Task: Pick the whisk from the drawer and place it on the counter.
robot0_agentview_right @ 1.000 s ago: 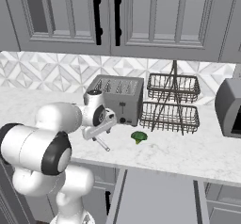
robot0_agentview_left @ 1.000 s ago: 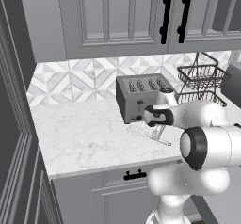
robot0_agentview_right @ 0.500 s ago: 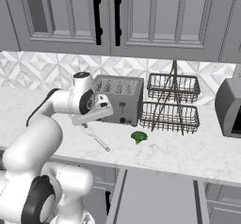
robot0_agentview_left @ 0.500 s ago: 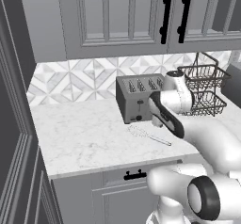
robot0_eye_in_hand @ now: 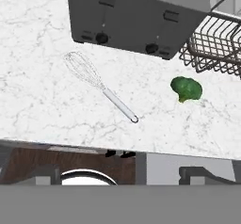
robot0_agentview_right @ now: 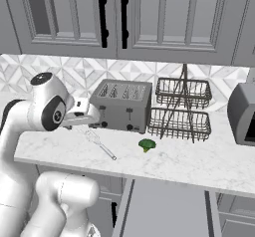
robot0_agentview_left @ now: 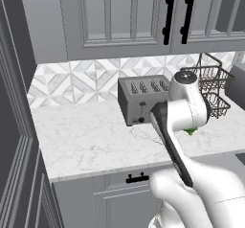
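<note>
White marble-look stone with faint grey veins forms the table, backed by diamond-patterned tile and grey panelled cabinets with black handles. Using the boxy grey toaster as landmark: the whisk lies flat on the table just in front of the toaster's left half, apart from it, its see-through wire balloon nearest the toaster's left knob and its slim silvery handle slanting away toward the table's front edge, ending in a small loop. In the right base view the whisk lies the same way, below the toaster's front face. To the right of the whisk, in front of the toaster's right corner, sits a small knobbly green broccoli floret. Right of the toaster stands a black two-tier wire basket rack. The white arm's hand hangs above the table to the left of the toaster in the right base view, with the whisk lying free beneath it; whether the fingers are apart or together cannot be told.
</note>
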